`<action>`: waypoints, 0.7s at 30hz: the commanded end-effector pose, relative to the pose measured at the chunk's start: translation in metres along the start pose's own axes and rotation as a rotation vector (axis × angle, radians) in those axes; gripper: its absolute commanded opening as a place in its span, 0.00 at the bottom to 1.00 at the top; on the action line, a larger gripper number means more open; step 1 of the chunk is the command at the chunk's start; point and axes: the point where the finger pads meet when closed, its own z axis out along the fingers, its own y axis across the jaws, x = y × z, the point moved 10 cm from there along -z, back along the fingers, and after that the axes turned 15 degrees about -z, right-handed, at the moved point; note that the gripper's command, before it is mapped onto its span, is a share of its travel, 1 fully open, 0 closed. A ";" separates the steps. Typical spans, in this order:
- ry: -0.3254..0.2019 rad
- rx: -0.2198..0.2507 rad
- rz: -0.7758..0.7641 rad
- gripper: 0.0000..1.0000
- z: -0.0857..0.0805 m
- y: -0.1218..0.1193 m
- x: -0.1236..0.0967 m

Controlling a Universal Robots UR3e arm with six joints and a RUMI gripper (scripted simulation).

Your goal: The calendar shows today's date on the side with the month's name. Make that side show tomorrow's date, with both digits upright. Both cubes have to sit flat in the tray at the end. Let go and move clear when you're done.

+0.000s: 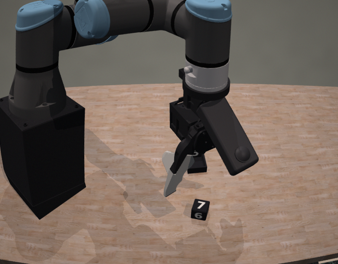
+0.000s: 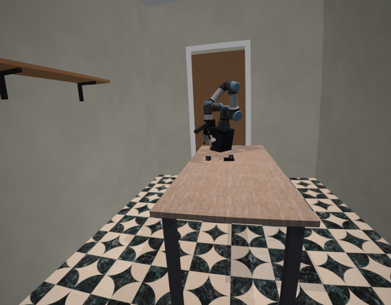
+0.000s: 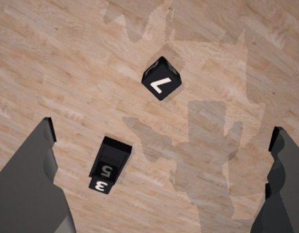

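Your gripper [image 3: 163, 182] hangs fully open and empty above the counter [image 1: 271, 135]. The loose cube [image 1: 200, 209], 7 up, sits out on the wood, apart from the tray [image 3: 112, 154] holding the other cube [image 3: 104, 179]. It looks rigid, light, slick-faced: pinch two opposite flat sides. Nothing stands between.

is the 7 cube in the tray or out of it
Out. The 7 cube sits alone on the table, apart from the tray; the open claw holds nothing.

top: near, oblique | exterior: far, table-end | wrist: straight down
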 end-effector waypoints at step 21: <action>0.006 -0.009 0.651 1.00 0.003 -0.002 -0.003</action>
